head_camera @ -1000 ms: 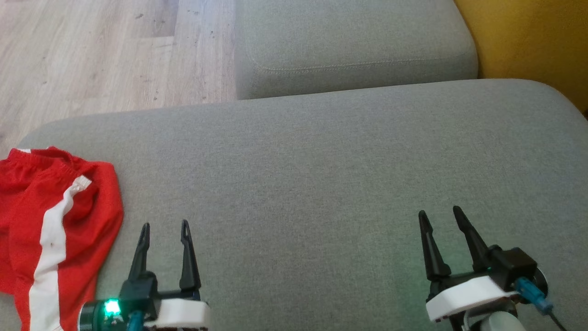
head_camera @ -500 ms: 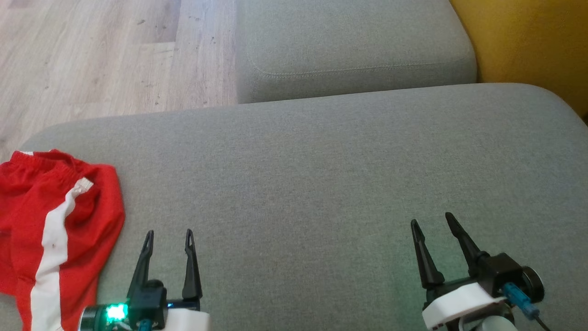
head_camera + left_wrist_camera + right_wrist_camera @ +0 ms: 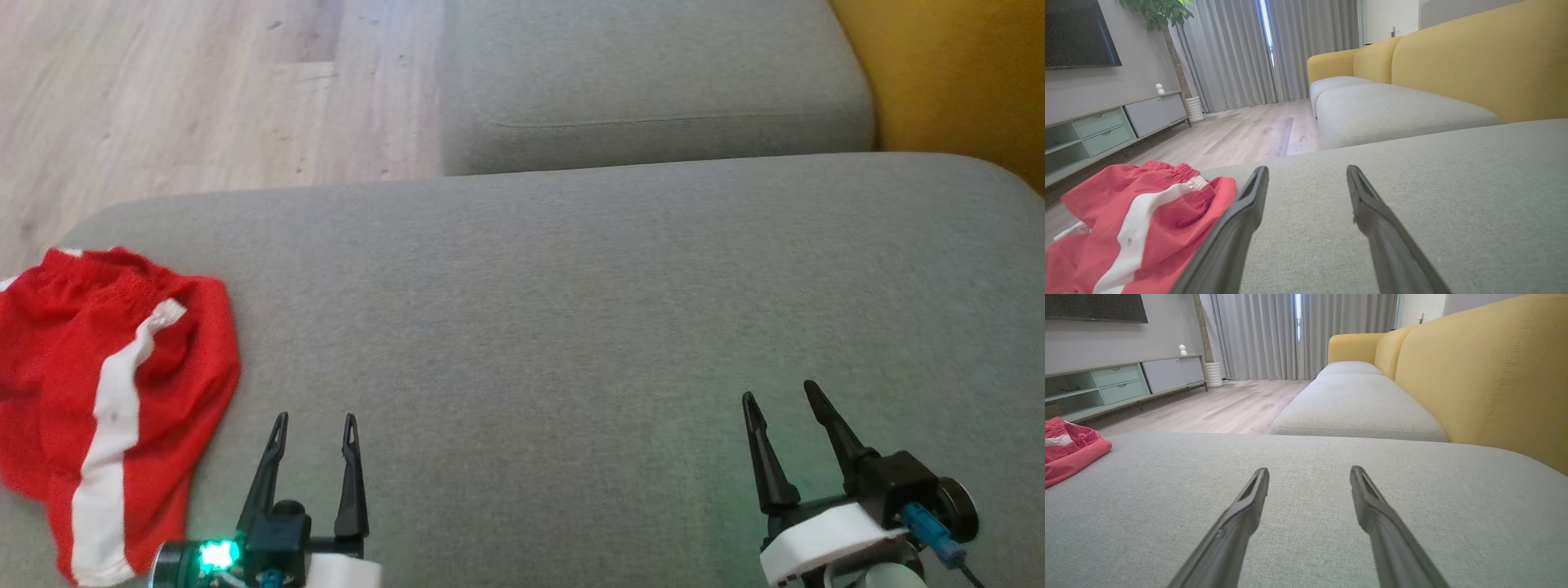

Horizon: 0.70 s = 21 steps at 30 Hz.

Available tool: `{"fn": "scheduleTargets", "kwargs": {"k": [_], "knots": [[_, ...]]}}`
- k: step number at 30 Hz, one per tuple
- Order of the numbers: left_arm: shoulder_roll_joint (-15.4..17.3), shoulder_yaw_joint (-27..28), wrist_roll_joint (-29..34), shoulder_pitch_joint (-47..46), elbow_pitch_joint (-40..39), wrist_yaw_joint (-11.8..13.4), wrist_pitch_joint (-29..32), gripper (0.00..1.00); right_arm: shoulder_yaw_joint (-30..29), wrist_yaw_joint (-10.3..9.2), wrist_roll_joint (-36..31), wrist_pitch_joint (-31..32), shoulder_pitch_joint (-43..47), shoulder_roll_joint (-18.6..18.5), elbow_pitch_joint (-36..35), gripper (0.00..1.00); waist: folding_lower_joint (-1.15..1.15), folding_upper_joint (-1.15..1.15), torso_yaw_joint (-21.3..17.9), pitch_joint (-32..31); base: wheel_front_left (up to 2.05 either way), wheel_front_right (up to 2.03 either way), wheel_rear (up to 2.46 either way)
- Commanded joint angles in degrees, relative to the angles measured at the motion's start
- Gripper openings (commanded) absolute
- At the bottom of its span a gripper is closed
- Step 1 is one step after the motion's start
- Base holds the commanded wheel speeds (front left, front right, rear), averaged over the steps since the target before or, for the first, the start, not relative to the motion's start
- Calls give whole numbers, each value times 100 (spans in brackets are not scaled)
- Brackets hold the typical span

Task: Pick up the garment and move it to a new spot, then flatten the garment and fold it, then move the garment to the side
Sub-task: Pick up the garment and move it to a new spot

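The red shorts (image 3: 49, 367), with a white side stripe, lie crumpled at the left end of the grey seat (image 3: 571, 286). The left jaws are spread wide and hold nothing, low over the seat just right of the shorts and apart from them. The right jaws, likewise spread and holding nothing, are well apart, near the seat's right end. Beyond lie another seat (image 3: 653, 73) and the floor (image 3: 163, 98).

garment (image 3: 114, 392): left end of near cushion (image 3: 555, 310) | left hand (image 3: 316, 418): just right of garment, apart | right hand (image 3: 777, 392): well right | 2nd cushion (image 3: 653, 73): behind | floor (image 3: 204, 90): behind-left | backrest (image 3: 955, 65): far right
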Motion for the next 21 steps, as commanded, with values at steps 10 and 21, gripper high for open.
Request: {"fn": "scheduleTargets", "kwargs": {"k": [10,21], "knots": [[111,218,1,-268,-75,25,-55,100,102,-4,43,-70,-113,-52,-220,100,0,0,1122,22,0,0,0],[257,429,-40,-175,-149,106,-55,100,147,-4,120,-70,-185,-52,-244,100,0,0,2228,54,0,0,0]]}}
